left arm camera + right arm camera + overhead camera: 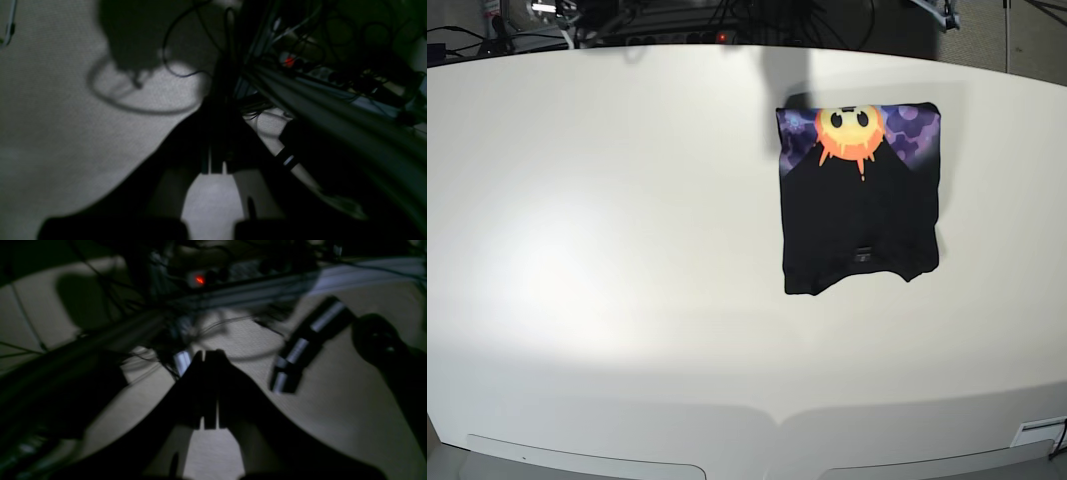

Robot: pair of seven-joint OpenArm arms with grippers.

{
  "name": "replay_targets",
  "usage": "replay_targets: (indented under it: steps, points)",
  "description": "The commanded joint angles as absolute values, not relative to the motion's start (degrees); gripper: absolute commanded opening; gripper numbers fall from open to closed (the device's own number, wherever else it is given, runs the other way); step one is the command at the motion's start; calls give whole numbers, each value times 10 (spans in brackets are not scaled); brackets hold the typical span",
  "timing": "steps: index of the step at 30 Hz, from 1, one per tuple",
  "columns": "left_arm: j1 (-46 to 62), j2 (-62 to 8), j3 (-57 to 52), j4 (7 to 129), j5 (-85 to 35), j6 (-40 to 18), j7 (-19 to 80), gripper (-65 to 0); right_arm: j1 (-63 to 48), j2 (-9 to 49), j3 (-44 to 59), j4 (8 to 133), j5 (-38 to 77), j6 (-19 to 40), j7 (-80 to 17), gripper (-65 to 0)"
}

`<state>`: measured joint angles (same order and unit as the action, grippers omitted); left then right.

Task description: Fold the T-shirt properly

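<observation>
The T-shirt (859, 215) lies folded into a black rectangle on the white table (607, 250), right of the middle and toward the back. Its orange-yellow sun face on purple hexagons (852, 135) shows along the far edge. Parts of both arms appear at the top edge of the base view. In the left wrist view my left gripper (216, 113) is a dark shape with its jaws together and nothing between them, over grey carpet and cables. In the right wrist view my right gripper (204, 356) also has its jaws together and holds nothing. No cloth shows in either wrist view.
A power strip with a red light (722, 37) and tangled cables lie behind the table's back edge. The strip also shows in the left wrist view (289, 61) and the right wrist view (199, 280). Grey carpet (50, 116) lies below both grippers.
</observation>
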<state>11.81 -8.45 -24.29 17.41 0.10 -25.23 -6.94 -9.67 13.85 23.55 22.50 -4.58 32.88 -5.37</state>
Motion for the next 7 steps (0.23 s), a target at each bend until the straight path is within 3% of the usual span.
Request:
replay_targets:
  steps: [1,7]
  points:
    - [122,-80,-243,176,1,-255,-72,-650,-99,138,236,227,-52,330,-53,-650]
    - [120,-57,-243,176,22,-243,-88,-650,-94,114,236,227,-71,330,-52,-650]
